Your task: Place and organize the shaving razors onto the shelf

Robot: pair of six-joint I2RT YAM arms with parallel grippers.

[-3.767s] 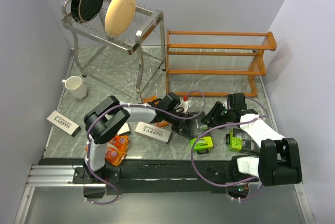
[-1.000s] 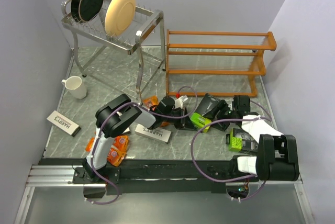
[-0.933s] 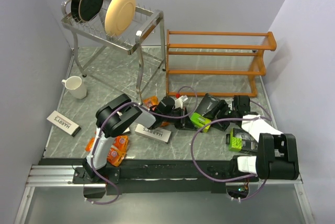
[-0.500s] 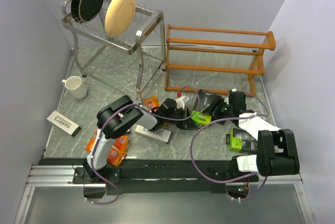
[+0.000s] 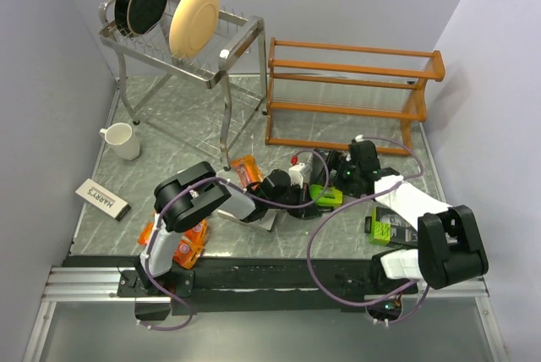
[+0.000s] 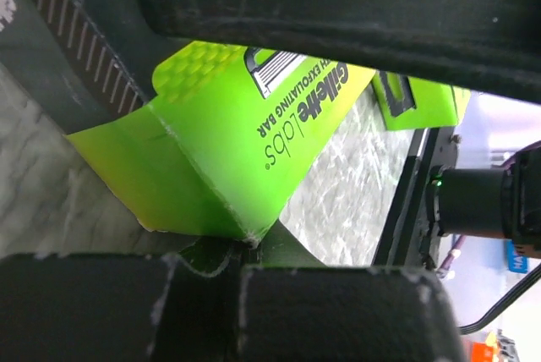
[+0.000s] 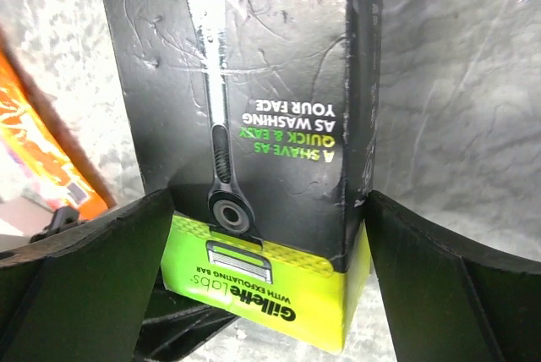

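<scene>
Two arms meet mid-table over one black-and-lime pack [image 5: 326,197], which sits low in front of shelf [image 5: 347,83], apart from it. L arm reaches low to right, forearm near tabletop. Left gripper [image 5: 304,190] is shut empty at pack's lime end. R arm bends back leftward, wrist tipped down — right gripper [image 5: 344,179] fingers spread wide astride same pack. Pressing or just flanking — can't tell. Second lime pack [image 5: 385,228] lies by R arm.
</scene>
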